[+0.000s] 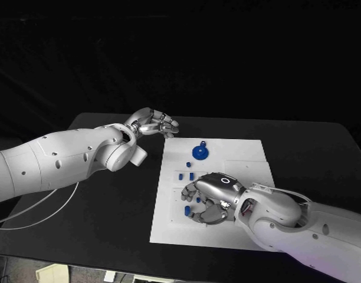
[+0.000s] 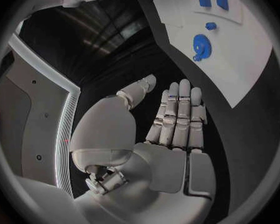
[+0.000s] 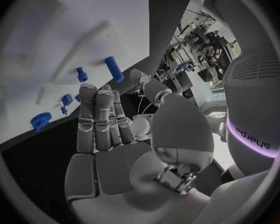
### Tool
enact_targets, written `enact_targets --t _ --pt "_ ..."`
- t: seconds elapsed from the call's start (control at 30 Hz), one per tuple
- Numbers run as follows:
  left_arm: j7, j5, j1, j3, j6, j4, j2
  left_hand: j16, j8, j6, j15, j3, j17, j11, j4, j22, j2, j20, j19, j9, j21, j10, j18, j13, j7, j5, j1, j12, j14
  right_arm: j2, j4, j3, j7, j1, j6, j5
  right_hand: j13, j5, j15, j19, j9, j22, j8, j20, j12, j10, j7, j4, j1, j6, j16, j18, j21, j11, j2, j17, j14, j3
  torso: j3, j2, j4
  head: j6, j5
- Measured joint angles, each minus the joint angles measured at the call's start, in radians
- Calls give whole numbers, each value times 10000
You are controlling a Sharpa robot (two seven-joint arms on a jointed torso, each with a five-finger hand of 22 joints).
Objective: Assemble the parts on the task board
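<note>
The white task board (image 1: pixel 223 227) lies mid-table. On its far part stands a blue gear (image 1: pixel 200 153), with small blue parts (image 1: pixel 186 174) just nearer. My right hand (image 1: pixel 207 200) hovers well above the board's left middle, fingers partly curled and holding nothing; more blue parts (image 1: pixel 187 209) lie beside its fingers. In the right wrist view the hand (image 3: pixel 102 124) is partly curled, with a blue peg (image 3: pixel 114 68) and the gear (image 3: pixel 40 120) beyond the fingers. My left hand (image 1: pixel 153 124) is off the board's far left corner, empty; its fingers (image 2: pixel 177 114) are partly curled, and the gear (image 2: pixel 202 46) lies ahead.
The black table (image 1: pixel 104 224) surrounds the board, with bare room to the left, right and far side. A white cable (image 1: pixel 28 209) hangs off my left arm near the table's left edge.
</note>
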Motion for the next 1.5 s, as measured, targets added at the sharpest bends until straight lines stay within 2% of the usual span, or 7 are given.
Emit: enact_targets --t 0.27,0.43,0.53,0.8,0.93,1.17,1.5 --pt "-1 0 0 0 0 -53 -12 0 0 0 0 0 3 0 0 -1 0 0 0 0 0 0 0 1 0 0 0 0 0 -824 408 634 202 463 7 1567 -59 -3 -1 5 -2 0 73 -3 194 -33 -8 87 -163 7 108 1 1 -39 83 -39 1 -307 8 -3 -11 117 -82" --pt "-1 4 0 -3 0 -84 11 0 36 0 0 0 16 0 0 9 0 0 0 0 0 0 -1 -8 0 0 0 0 0 -1558 314 668 229 1171 166 3192 -1 -166 -95 98 6 0 165 -75 538 278 -90 197 -433 202 184 1 66 -193 353 -55 94 -553 9 -9 -20 222 -202" --pt "-1 10 0 -7 0 -100 27 0 36 0 0 0 25 0 0 9 0 0 0 0 0 0 0 -8 0 0 0 0 0 -1899 11 669 178 1576 501 4084 457 -505 -350 300 18 0 220 -187 1313 981 -193 321 -581 339 300 -2 180 -422 610 -71 268 -677 6 -20 -27 291 -337" --pt "0 31 -6 -15 0 -206 151 0 36 0 0 0 33 0 0 8 0 0 0 0 0 0 -1 -8 0 0 0 0 0 -2721 -768 665 -570 2013 1986 5925 4591 -815 -848 733 113 0 219 -464 6174 988 -628 558 -1027 448 775 -21 352 -999 1044 231 526 -1104 -26 -96 -85 369 -664" --pt "1 44 -14 -20 1 -244 202 0 36 0 0 -7 33 0 7 17 0 0 0 0 -14 0 -1 -7 0 0 0 0 0 -3118 -864 612 -1245 2027 2922 6358 6570 -891 -912 866 325 0 337 -576 8247 337 -767 1151 -1758 559 1445 -21 668 -1054 1151 829 517 -1232 -44 -151 -124 369 -809" --pt "3 96 -72 -35 4 -305 226 0 36 0 0 -27 44 0 28 18 0 0 0 0 -38 0 -1 -17 0 0 0 0 0 -3654 -592 298 -2356 2031 4410 6536 7623 -891 -920 901 622 0 400 -609 9113 279 -768 1339 -2160 559 1887 -28 1051 -1114 1501 1245 511 -1419 -62 -235 -189 314 -961" --pt "3 132 -123 -45 8 -372 296 0 36 0 0 -27 54 0 27 28 0 0 0 0 -38 0 -1 -16 0 0 0 0 0 -4162 -263 -247 -3281 2032 5084 6510 8071 -891 -1003 919 916 0 534 -627 9219 249 -910 1496 -2453 706 1940 -27 1204 -1145 1499 1379 430 -1516 -87 -346 -272 183 -1167"
